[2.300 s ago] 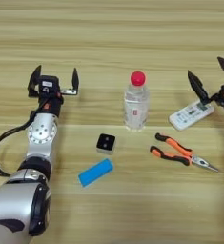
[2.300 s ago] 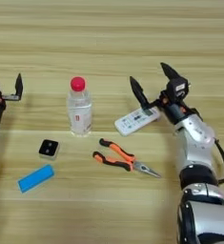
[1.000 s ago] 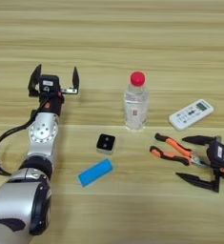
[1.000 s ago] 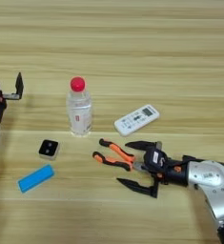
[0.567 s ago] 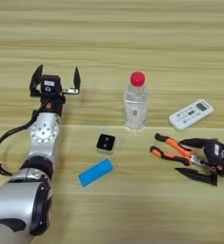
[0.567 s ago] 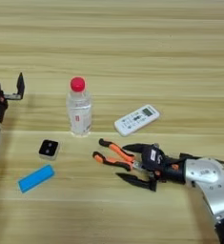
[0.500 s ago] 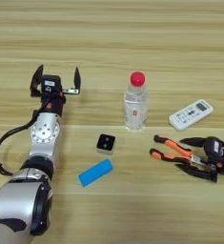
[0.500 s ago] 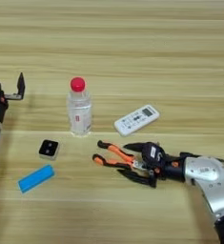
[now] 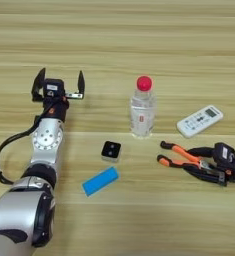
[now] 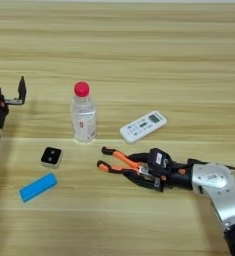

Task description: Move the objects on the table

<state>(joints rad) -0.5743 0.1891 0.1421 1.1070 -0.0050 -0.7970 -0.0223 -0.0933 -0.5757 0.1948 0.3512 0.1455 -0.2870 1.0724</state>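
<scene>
No readable brand or text anywhere; bottle (image 10: 83, 119) label is showing only faint marks, remote (image 10: 143, 126) buttons too small to read.

Right gripper (image 10: 148, 172) is lying low on the desk (image 10: 139, 50) at near right, fingers closing around the pliers (image 10: 120, 162) at the metal nose end; orange-and-black handles are sticking out to the left, spread slightly. Pliers appear to be resting flat on the desk.

Left gripper (image 9: 59, 85) is sitting at far left, fingers spread wide, holding nothing, arm running toward the near left corner.

Clear bottle with red cap is standing upright near centre, well apart from both grippers. White remote is lying tilted just right of the bottle, just beyond the pliers, not touching them.

Small black square block (image 9: 111, 150) is lying near and left of the bottle. Blue flat block (image 9: 100, 180) is lying angled, nearer than the black block. Nothing is blocking the gripper at the pliers.
</scene>
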